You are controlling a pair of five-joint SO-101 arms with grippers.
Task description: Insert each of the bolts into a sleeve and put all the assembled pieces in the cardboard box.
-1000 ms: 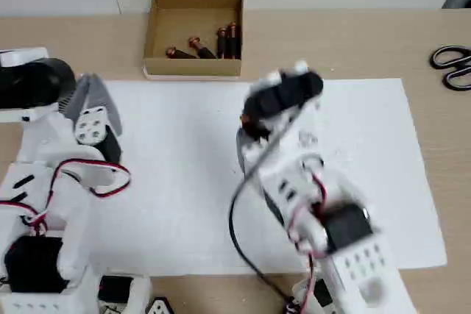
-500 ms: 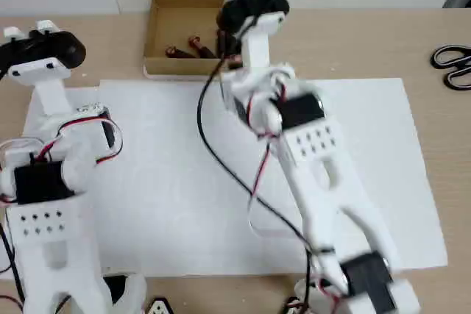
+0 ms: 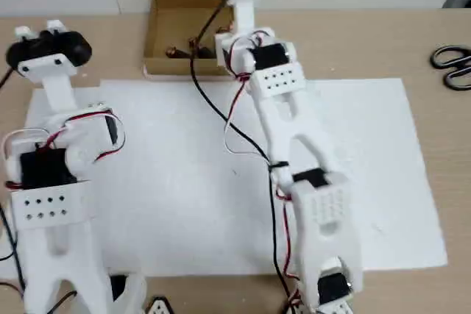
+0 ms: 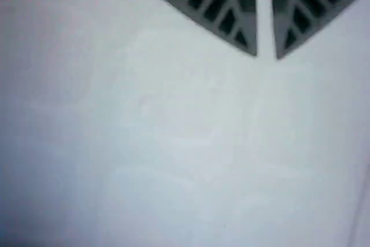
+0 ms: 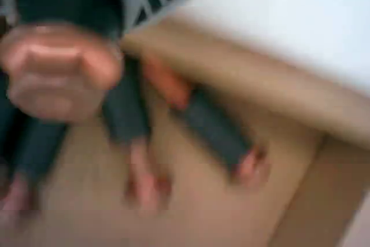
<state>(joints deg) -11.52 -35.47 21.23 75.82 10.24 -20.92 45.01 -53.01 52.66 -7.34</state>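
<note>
Seen from above, the right arm [image 3: 276,79] leans over the cardboard box [image 3: 165,31], and the left arm [image 3: 55,174] stands beside the box. The left claw [image 4: 266,56] is pinched almost together, holding nothing. The right claw [image 5: 110,10] is inside the box above the bolt-and-sleeve pieces [image 5: 214,125]; I cannot tell if it grips one.

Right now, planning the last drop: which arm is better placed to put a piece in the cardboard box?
Right. The right arm is stretched over the cardboard box with an assembled piece in its jaws; the left arm stands over the white paper.
</note>
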